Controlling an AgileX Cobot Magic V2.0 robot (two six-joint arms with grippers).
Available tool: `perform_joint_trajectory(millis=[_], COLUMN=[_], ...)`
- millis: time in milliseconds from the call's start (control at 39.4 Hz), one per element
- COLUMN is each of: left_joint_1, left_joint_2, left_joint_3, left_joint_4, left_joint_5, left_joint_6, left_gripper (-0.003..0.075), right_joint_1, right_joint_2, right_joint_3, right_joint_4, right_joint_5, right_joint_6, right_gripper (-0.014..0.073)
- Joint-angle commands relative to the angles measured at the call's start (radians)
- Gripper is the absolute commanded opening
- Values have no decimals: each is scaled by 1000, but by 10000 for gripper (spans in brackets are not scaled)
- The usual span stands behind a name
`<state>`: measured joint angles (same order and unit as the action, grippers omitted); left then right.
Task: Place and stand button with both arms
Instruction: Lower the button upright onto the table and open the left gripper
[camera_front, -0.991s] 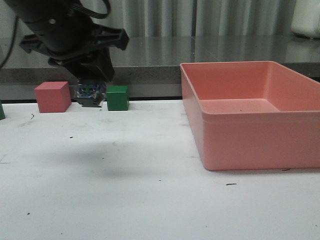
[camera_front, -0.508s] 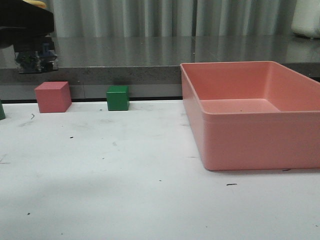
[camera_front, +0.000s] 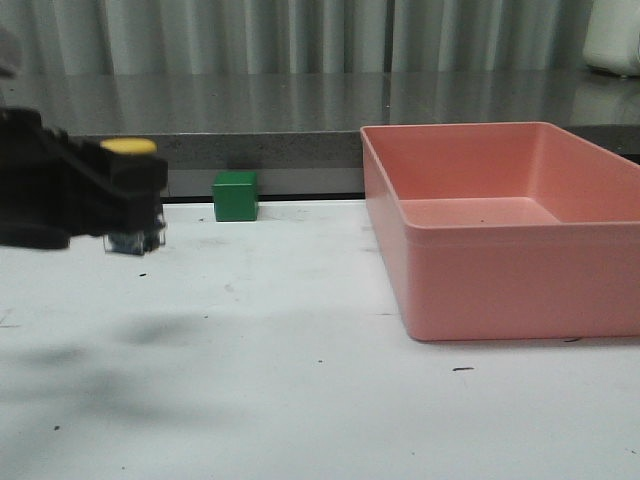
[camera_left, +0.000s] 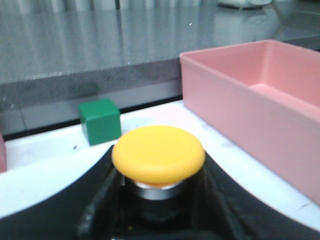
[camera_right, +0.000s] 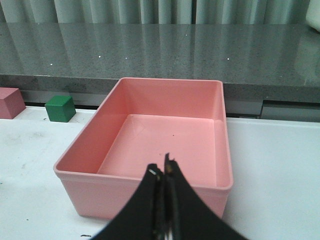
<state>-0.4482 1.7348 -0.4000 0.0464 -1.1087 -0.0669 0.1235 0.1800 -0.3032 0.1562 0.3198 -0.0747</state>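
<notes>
Button held upright above the table's left side

The left gripper (camera_front: 125, 205), blurred and cut off at the frame edge, clamps the button (camera_front: 130, 147), yellow cap up, its base hazy; it hides the pink cube (camera_right: 10, 101). Rightward: green cube (camera_front: 236, 195), pink bin (camera_front: 500, 225). The right gripper (camera_right: 164, 172) has its fingers pressed together, empty.

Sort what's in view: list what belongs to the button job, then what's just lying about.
Belongs to the job:
- button, yellow cap up, gripped in the left gripper
- right gripper, shut and empty above the tray

Just lying about:
- green cube at the back of the table
- pink cube beside it
- pink tray, empty
</notes>
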Motion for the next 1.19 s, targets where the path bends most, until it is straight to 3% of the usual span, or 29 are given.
perform_joint_trajectory(millis=[0, 584, 712, 915, 1169], left_joint_1=[3, 3, 3, 3, 3], left_joint_2=[64, 173, 173, 173, 125], left_joint_3=[-28, -39, -39, -39, -35], left_joint_4=[-46, -56, -56, -56, -56], left_joint_5=[-261, -260, -260, -260, -250], left_joint_6=[3, 3, 3, 3, -1], left_gripper=[190, 197, 282, 506, 550], right_joint_1=[0, 0, 0, 0, 0], right_joint_2=[9, 9, 9, 9, 9], right_joint_3=[-27, -27, -27, -27, -27], right_joint_4=[-6, -6, -6, -6, -6], right_joint_5=[-87, -87, -87, -87, -87], right_joint_6=[-10, -10, -10, -10, -10], right_gripper=[-61, -61, -61, -61, -61])
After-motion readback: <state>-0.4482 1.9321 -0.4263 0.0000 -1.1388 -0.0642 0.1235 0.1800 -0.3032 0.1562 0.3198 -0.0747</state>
